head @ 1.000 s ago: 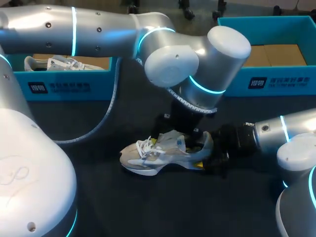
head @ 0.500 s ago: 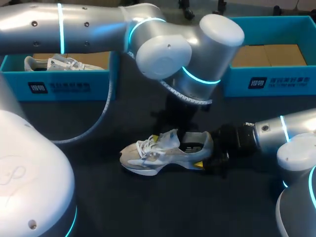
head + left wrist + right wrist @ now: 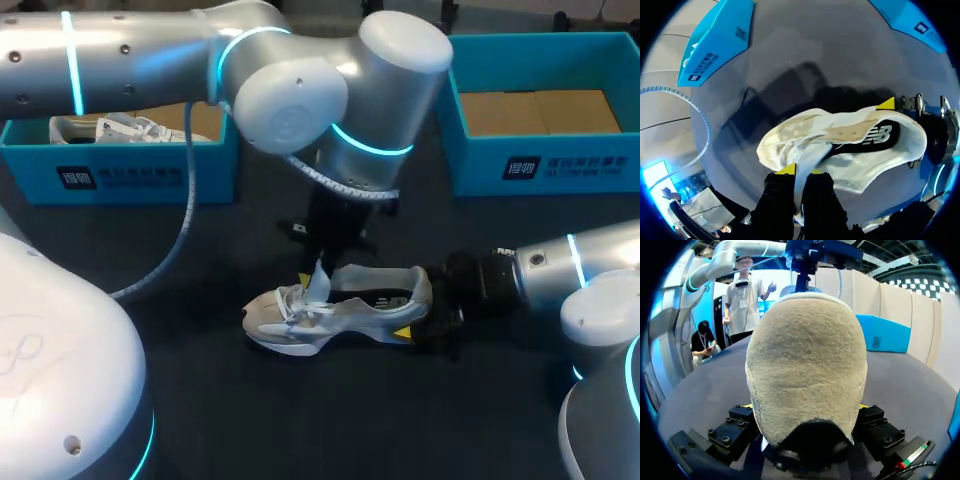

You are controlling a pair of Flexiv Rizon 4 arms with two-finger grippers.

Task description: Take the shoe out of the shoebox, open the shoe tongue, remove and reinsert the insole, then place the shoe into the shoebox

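While clamping shoe [image 3: 350,318] by heel [image 3: 805,365] on table [image 3: 200,400] with right gripper [image 3: 805,409], pinching tongue [image 3: 809,156] in near-closed left gripper [image 3: 800,171] just above laces [image 3: 296,300]. Now: pull tongue up, toward toe [image 3: 262,322], slow, steady; brace heel firm; watch for slipping fabric, snagging laces.

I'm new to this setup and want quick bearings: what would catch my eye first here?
A pale sneaker sits upright on the dark table, its heel clamped by the right gripper. The left gripper, coming from above, pinches the tongue and holds it up. At the back, the left blue shoebox holds a second shoe; the right blue shoebox shows only cardboard.
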